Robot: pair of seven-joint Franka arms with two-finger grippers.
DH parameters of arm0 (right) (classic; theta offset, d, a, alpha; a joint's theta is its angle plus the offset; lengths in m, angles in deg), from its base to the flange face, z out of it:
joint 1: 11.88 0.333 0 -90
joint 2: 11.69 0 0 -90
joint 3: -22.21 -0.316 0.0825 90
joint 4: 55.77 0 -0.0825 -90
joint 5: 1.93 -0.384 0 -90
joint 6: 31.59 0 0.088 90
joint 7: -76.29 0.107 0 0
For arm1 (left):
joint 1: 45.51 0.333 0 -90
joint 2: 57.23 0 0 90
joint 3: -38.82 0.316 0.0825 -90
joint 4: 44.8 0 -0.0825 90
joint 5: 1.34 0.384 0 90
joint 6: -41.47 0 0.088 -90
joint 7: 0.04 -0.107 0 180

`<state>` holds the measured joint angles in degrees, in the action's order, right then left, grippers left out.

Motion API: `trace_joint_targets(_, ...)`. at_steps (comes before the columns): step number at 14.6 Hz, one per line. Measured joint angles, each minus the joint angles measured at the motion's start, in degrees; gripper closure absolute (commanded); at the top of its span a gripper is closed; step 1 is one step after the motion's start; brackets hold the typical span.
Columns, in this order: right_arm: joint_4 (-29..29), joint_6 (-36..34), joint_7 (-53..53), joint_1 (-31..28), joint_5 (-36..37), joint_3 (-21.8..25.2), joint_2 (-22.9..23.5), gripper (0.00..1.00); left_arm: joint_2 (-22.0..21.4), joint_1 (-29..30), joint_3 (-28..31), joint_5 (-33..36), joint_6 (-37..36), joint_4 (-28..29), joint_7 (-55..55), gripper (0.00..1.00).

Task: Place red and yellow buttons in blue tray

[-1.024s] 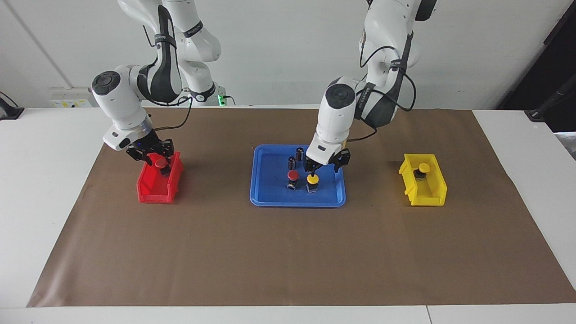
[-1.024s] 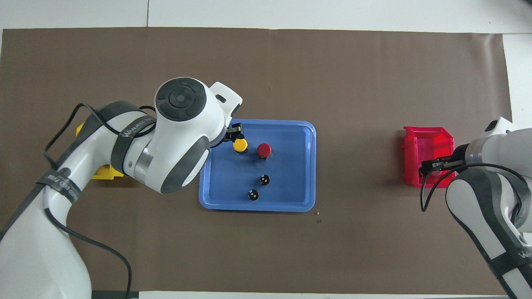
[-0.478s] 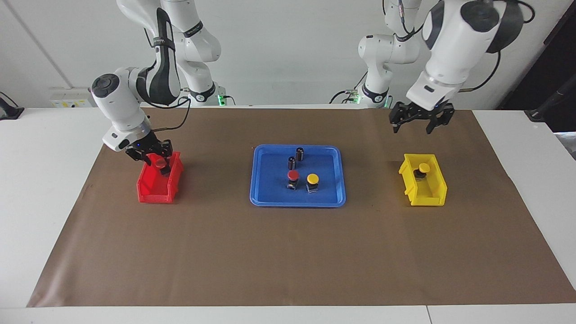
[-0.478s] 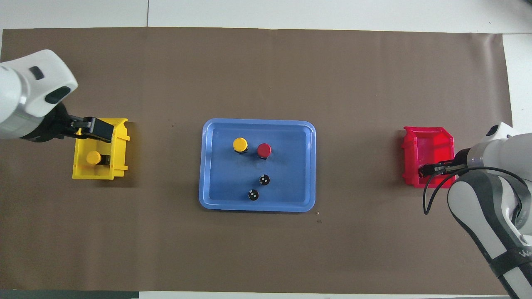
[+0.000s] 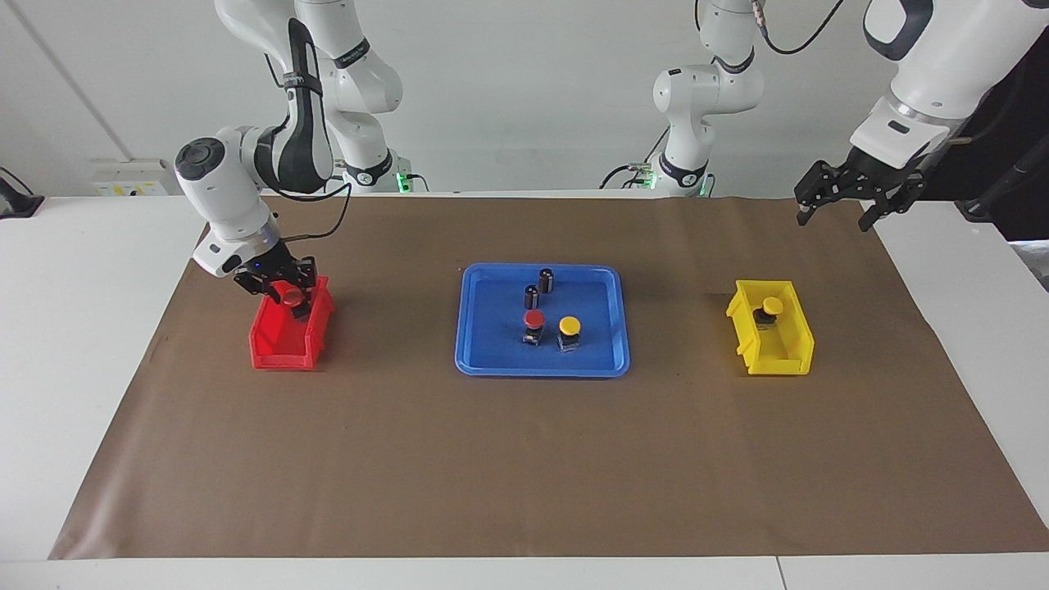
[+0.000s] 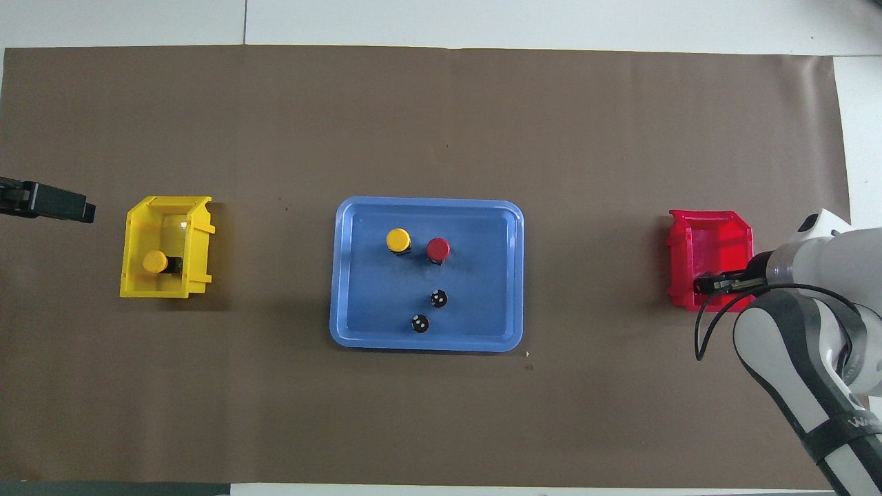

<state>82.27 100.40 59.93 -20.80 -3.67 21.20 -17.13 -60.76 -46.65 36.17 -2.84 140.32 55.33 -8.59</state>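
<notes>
The blue tray [image 5: 474,360] [image 6: 342,275] lies mid-table. In it stand one red button [image 5: 533,319] [image 6: 437,249] and one yellow button [image 5: 569,326] [image 6: 398,240], side by side. A second yellow button [image 5: 772,306] [image 6: 154,262] sits in the yellow bin [image 5: 778,360] [image 6: 165,204]. A second red button [image 5: 291,295] sits in the red bin [image 5: 283,348] [image 6: 710,227], with my right gripper [image 5: 283,288] [image 6: 713,282] down around it. My left gripper [image 5: 832,221] [image 6: 69,205] is open and empty, raised over the mat's edge at the left arm's end.
Two dark cylinders [image 5: 546,279] [image 5: 531,296] without coloured caps stand in the tray, nearer to the robots than the buttons; they also show in the overhead view [image 6: 438,298] [image 6: 419,323]. Brown paper [image 5: 524,459] covers the table.
My left gripper let go of the yellow button in the tray, rose and swung past the yellow bin to the left arm's end. My right gripper stayed at the red bin.
</notes>
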Motion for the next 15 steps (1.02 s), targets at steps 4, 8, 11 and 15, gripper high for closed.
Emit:
trace_joint_targets(4,0.0,0.0,0.0,0.0,0.0,0.0,0.0,0.83,0.4,0.7,0.0,0.0,16.4,15.1,0.0,0.09)
trace_joint_targets(8,-9.8,-11.8,-0.3,0.0,1.0,-0.2,1.5,0.83,1.7,2.4,0.0,0.0,21.9,20.9,0.0,0.17)
trace_joint_targets(11,-27.1,-26.4,0.5,1.6,0.9,-1.4,5.3,0.83,2.2,2.4,0.0,0.0,25.5,23.8,0.0,0.19)
trace_joint_targets(15,-39.4,-30.1,17.6,14.3,0.9,-2.3,11.1,0.85,2.8,2.5,0.0,0.0,28.6,26.8,0.1,0.21)
